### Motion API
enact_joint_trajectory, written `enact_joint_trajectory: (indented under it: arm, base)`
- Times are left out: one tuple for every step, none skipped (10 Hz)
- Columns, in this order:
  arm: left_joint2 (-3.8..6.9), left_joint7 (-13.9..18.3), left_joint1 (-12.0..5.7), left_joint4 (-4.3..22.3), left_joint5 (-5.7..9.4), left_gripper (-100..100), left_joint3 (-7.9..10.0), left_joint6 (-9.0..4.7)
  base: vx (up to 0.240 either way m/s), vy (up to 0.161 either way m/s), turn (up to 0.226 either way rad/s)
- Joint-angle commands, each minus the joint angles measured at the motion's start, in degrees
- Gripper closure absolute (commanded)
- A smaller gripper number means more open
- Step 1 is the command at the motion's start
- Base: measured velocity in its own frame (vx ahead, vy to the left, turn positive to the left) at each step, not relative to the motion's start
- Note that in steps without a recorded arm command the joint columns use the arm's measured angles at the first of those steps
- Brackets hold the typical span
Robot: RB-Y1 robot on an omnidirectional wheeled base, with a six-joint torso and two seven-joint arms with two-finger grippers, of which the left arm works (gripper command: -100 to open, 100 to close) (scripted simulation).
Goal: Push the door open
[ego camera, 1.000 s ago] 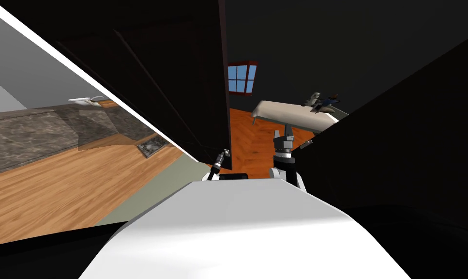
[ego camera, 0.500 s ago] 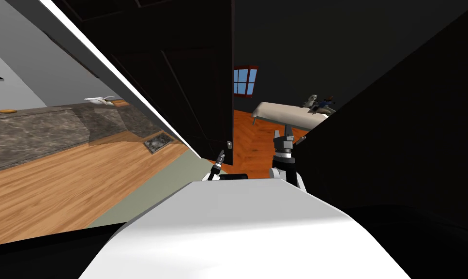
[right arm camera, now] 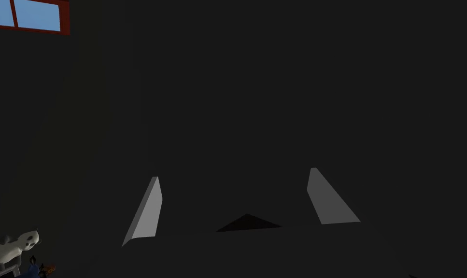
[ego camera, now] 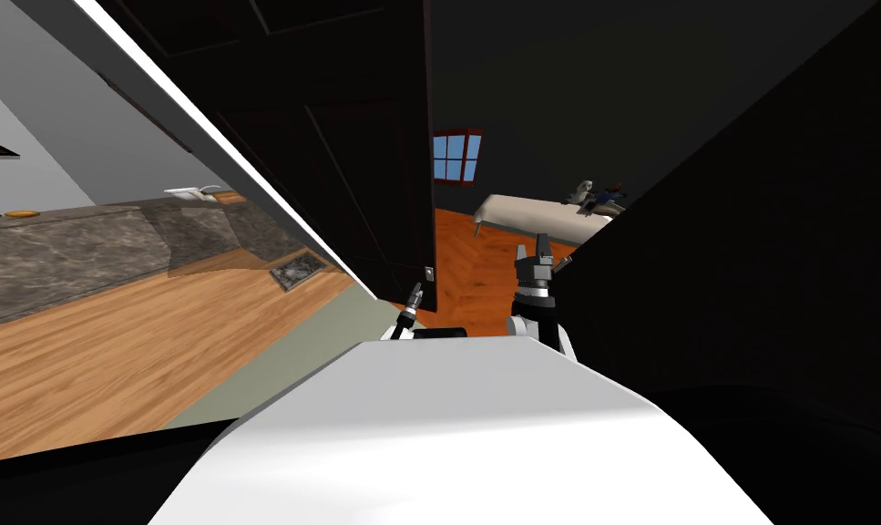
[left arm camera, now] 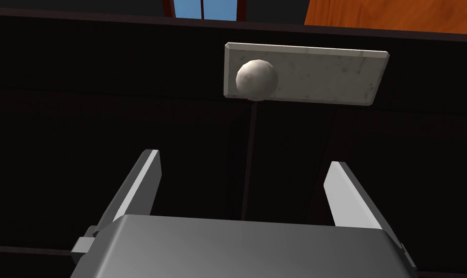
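Door: two dark door (ego camera: 356, 182) leaves are seen ajar, the left one with its free edge just ahead of the left arm.
Knob: one pale round knob (left arm camera: 257, 79) is mounted on one pale plate (left arm camera: 324, 77), beyond the fingertips and apart from them.
Left gripper (left arm camera: 243, 161): its two fingers are held spread, with nothing between them; contact with the door cannot be made out.
Right gripper (right arm camera: 234, 173): its two fingers are spread and empty, and it is raised in the gap beside the dark right door leaf.
Beyond the gap: one window (ego camera: 456, 157) and one bed (ego camera: 529, 214) are seen, the bed partly cut off by the right door leaf.
Toys (ego camera: 586, 191): these are too small to be counted.
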State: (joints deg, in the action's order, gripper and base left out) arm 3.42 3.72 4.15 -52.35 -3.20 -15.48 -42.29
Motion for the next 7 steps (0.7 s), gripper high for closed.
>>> enact_joint_trajectory:
  arm:
    - [0.07,-0.1,-0.15,0.3,0.06,-100,0.16,-0.26]
    - [0.04,-0.1,-0.24,0.5,0.11,-100,0.3,-0.44]
    - [-0.06,-0.2,-0.32,0.7,0.17,-100,0.44,-0.62]
    - [-0.2,-0.3,-0.4,0.9,0.22,-100,0.58,-0.8]
    - [-0.39,-0.4,-0.48,1.1,0.26,-100,0.7,-0.96]
    - [-0.69,-0.5,-0.57,1.3,0.32,-100,0.85,-1.14]
    - [-0.91,-0.5,-0.62,1.4,0.35,-100,0.93,-1.25]
  base:
    - [0.178,-0.068,-0.011]
    - [0.167,-0.045,-0.017]
    - [0.189,-0.033,-0.028]
    - [0.218,-0.053,-0.03]
    - [0.213,-0.052,-0.023]
    - [0.175,-0.069,-0.024]
    - [0.169,-0.069,-0.009]
